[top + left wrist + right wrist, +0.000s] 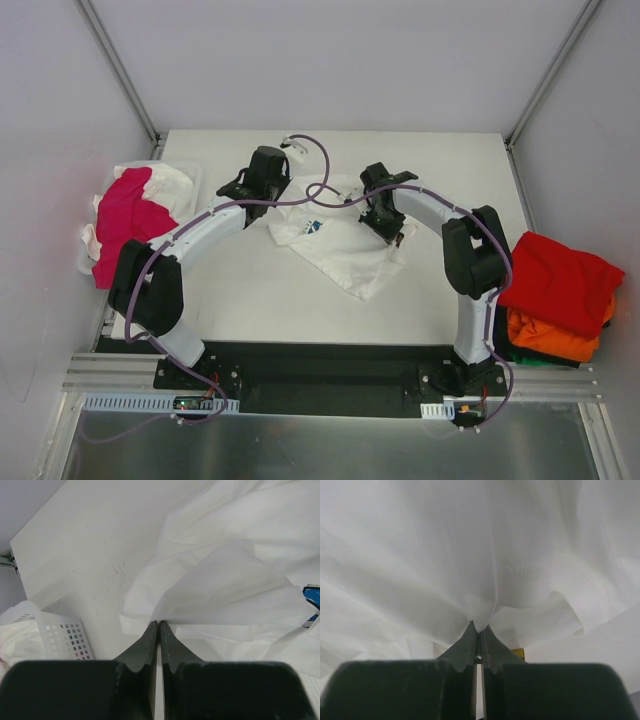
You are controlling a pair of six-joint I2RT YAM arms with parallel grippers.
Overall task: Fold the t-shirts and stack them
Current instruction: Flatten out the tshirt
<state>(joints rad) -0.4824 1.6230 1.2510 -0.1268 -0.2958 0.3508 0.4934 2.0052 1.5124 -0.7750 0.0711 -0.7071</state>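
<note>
no word, brand or number can be read anywhere. the white t-shirt [345, 255] carries a small blue print [314, 228], too small from above to make out. the left wrist view shows only a cropped blue edge of it under tiny dark marks, not legible.

I'm in a robot lab cell, not a home. Bare white panels [330, 60] framed by metal struts [118, 65] close in the white table [260, 300] ahead of my left gripper [158, 625] and on both sides. Behind it, my bases [190, 375] are bolted to an aluminium rail [110, 378], with purple cables [322, 148] trailing.
</note>
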